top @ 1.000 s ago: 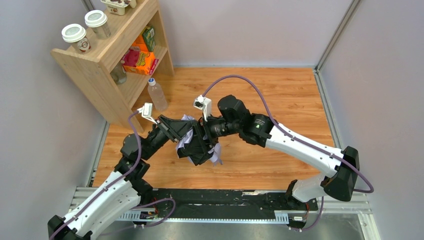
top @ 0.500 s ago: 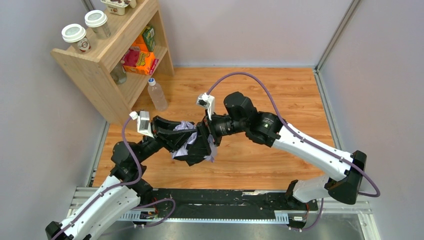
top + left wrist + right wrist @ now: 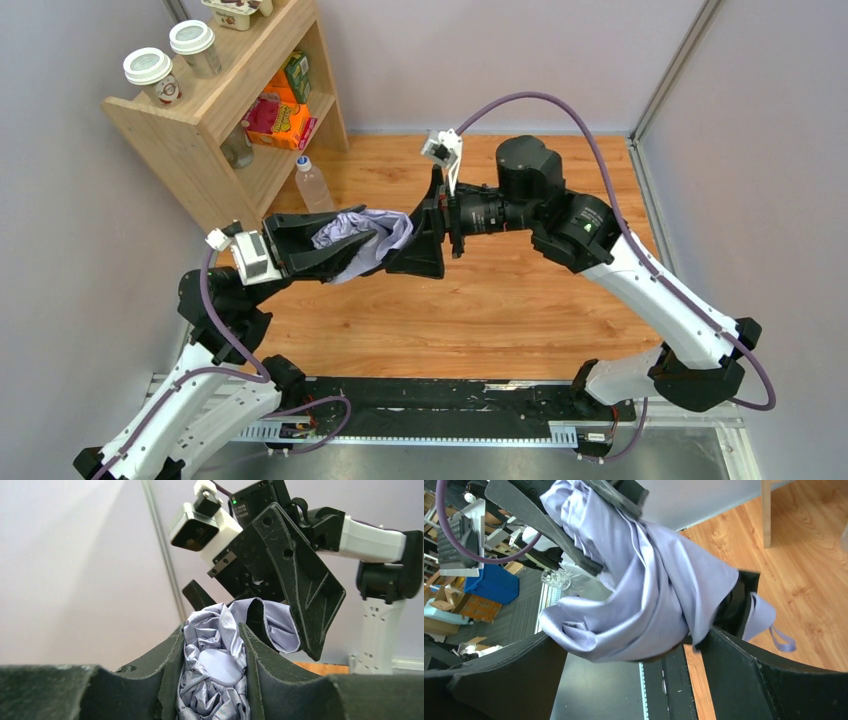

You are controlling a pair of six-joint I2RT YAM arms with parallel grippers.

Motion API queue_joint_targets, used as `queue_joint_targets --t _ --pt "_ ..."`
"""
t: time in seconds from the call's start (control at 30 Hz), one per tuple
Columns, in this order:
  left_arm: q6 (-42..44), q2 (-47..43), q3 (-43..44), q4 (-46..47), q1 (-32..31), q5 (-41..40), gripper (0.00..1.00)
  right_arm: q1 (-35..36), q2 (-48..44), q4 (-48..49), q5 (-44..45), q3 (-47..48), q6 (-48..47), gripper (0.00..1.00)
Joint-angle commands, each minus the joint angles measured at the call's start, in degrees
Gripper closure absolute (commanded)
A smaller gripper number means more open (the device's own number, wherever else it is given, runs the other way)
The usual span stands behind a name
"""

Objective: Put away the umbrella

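**Top external view: umbrella held between two arms above wooden desk**

The folded umbrella (image 3: 368, 238), a bundle of pale lavender cloth, hangs in the air between the two robot arms, over the left half of the desk (image 3: 520, 310) and just in front of a wooden shelf (image 3: 200, 135). The left claw (image 3: 352, 250) pinches the crumpled cloth between its two black fingers; in the left wrist view, folds bulge out on both sides of the grip. The right claw (image 3: 415, 235) is spread wide around the umbrella's other end, with cloth draped loosely between its fingers and not pressed by them. A small strap loop (image 3: 781, 640) dangles beside the right finger in the right wrist view.

Two lidded glass jars (image 3: 148, 70) stand on the shelf's top, with an orange box (image 3: 285, 125) and a green carton (image 3: 297, 72) on the boards below. Their printing is too small to read. A clear plastic bottle (image 3: 312, 188) stands on the desk beside the shelf.
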Motion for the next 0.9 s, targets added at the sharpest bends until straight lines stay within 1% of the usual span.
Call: queue_joint_targets --t 0.0,0.1,0.23,0.3,0.4,0.47,0.5,0.53,0.63,0.7,0.73,0.77,0.83,0.87 --pt "8.34 2.14 6.04 7.68 0.66 -1.98 1.00 -3.98 -1.64 -4.00 -4.91 4.15 0.93 0.00" --pt "7.73 3.46 7.80 9.35 0.66 -1.89 1.00 -7.75 -2.96 -2.60 -9.39 3.54 0.84 0.00" --pt "5.27 5.04 8.86 14.36 0.66 -1.19 1.00 -10.92 -4.63 1.45 -16.34 0.81 -0.03 0.00" --pt "3.96 5.74 9.47 16.91 0.66 -0.66 1.00 -12.33 -5.59 -0.03 -14.87 0.90 -3.62 0.00" --pt "1.76 6.54 10.62 20.51 0.66 0.39 1.00 -15.75 -7.96 -2.85 -6.44 0.55 -8.29 0.00" --pt "0.35 7.07 11.67 22.09 0.66 0.83 1.00 -18.21 -9.72 -0.85 -4.05 -2.07 -10.84 0.01" --pt "-0.26 7.24 12.11 23.23 0.66 1.18 1.00 -19.44 -10.51 2.04 -4.83 -3.74 -11.81 0.02" --pt "-1.32 7.42 12.20 23.77 0.66 1.45 1.00 -20.24 -10.87 3.81 -7.79 -5.32 -12.34 0.03" --pt "-3.25 7.59 12.38 26.66 0.66 1.10 1.00 -21.47 -10.35 6.01 -12.12 -7.53 -13.84 0.06" --pt "-4.31 7.51 12.29 28.07 0.66 0.05 1.00 -21.65 -9.82 13.18 -15.89 -10.42 -8.60 0.05" --pt "-5.36 7.51 12.11 28.86 0.66 -0.22 1.00 -21.39 -10.17 19.67 -17.65 -12.87 -5.61 0.02" --pt "-5.89 7.68 11.94 30.70 0.66 -0.31 1.00 -21.13 -10.61 25.21 -17.58 -15.94 -2.62 0.00" --pt "-7.56 8.21 12.20 32.73 0.66 -0.31 1.00 -20.78 -10.96 36.47 -17.75 -20.27 2.31 0.00" --pt "-8.52 8.64 12.46 33.35 0.66 -0.40 1.00 -20.69 -10.70 38.26 -17.67 -20.80 3.55 0.00"
